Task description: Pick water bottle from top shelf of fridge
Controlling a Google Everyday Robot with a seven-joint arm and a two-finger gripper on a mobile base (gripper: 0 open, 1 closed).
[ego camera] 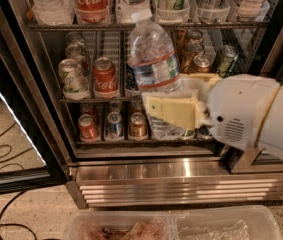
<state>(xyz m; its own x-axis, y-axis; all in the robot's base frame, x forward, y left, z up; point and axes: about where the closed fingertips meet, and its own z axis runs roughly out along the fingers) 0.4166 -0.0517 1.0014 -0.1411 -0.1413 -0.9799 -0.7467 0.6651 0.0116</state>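
Note:
My gripper point(173, 106) is shut on the water bottle point(153, 64), a clear ribbed bottle with a white cap and a blue-white label with a red-orange stripe. I hold it by its lower half, tilted left, out in front of the fridge's can shelves. The yellowish fingers point(171, 111) clasp its body, and the white arm point(251, 116) comes in from the right. The top shelf point(106, 27) runs across the top of the view with white cups at its front. The fridge point(181, 176) stands open, its ribbed steel base panel below.
On the top shelf stand a red Coca-Cola bottle point(90, 1), a clear bottle point(48, 4) and several other drinks. Cans point(104, 76) fill the two racks below. The open glass door point(11, 134) is at the left, cables point(1, 159) lie on the floor, and clear plastic bins point(176, 226) sit at the bottom.

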